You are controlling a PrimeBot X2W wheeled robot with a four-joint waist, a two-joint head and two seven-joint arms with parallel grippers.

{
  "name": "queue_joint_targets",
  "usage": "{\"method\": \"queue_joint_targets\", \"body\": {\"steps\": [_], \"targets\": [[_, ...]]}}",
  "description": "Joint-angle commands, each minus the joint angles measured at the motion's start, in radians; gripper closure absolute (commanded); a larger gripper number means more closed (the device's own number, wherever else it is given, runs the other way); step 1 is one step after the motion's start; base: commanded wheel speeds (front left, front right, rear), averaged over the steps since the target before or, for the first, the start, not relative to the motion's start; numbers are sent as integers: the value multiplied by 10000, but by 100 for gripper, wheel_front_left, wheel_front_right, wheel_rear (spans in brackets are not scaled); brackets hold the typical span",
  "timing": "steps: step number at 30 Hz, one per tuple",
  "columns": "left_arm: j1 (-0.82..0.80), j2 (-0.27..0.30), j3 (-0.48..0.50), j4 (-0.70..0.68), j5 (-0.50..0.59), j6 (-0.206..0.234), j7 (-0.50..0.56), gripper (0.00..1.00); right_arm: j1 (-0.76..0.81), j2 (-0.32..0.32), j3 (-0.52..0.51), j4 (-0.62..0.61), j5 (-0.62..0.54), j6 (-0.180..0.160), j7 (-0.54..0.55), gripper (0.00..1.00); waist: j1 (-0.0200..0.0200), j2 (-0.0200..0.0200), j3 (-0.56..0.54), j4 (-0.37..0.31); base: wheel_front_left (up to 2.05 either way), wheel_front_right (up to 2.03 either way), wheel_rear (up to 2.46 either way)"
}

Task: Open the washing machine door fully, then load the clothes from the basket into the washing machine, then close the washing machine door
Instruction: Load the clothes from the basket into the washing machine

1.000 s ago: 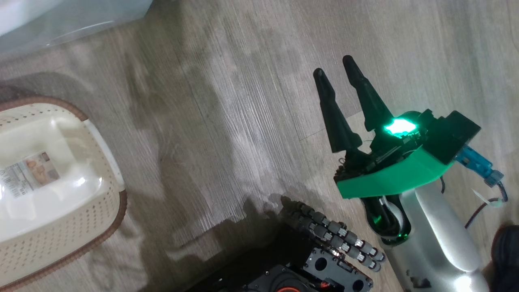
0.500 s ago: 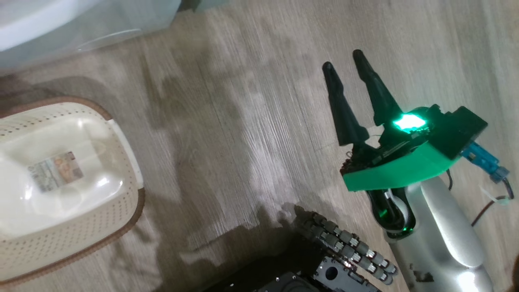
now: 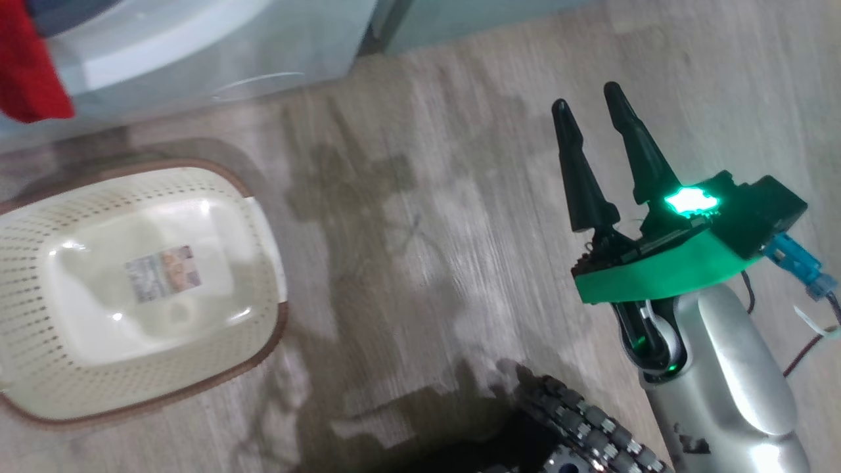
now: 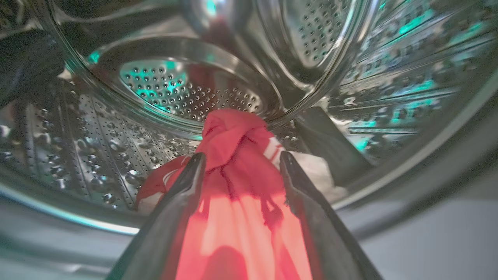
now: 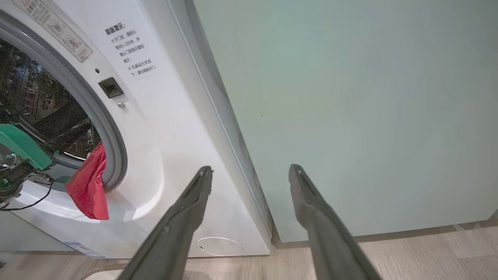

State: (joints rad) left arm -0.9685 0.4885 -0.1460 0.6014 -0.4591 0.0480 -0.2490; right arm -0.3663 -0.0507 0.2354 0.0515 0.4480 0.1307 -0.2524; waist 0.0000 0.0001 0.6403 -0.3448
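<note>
the washing machine [image 5: 167, 128] is smooth and white, with a grey rubber gasket [image 5: 113, 144] around one perforated steel drum [image 4: 186, 89]. the clothes [image 4: 233, 132] lie in the drum as soft, crumpled red fabric with white trim; i cannot tell how many pieces there are. one red fold hangs out over the gasket. the left gripper [image 4: 241, 159] reaches into the drum mouth. its two dark tapered fingers are spread wide, and red cloth lies loose between them, unpinched. the right gripper [image 3: 588, 98] hangs above the wood-grain floor [image 3: 427, 230], its two fingers parted. one basket [image 3: 39, 217], cream perforated plastic with a brown woven-look rim, sits on the floor near the machine with one paper label [image 3: 163, 272] on its bottom.
</note>
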Motion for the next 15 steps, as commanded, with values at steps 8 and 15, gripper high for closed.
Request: {"method": "queue_joint_targets", "body": {"steps": [8, 15], "targets": [[2496, -131, 728, -3429, 198, 872, -123, 0, 271, 5, -156, 1, -511, 0, -93, 0, 0, -1, -688, 891, 0, 0, 0], [4669, -676, 940, -5442, 523, 1574, -126, 0, 212, 5, -396, 297, -926, 0, -93, 0, 0, -1, -1003, 1371, 0, 0, 0]]}}
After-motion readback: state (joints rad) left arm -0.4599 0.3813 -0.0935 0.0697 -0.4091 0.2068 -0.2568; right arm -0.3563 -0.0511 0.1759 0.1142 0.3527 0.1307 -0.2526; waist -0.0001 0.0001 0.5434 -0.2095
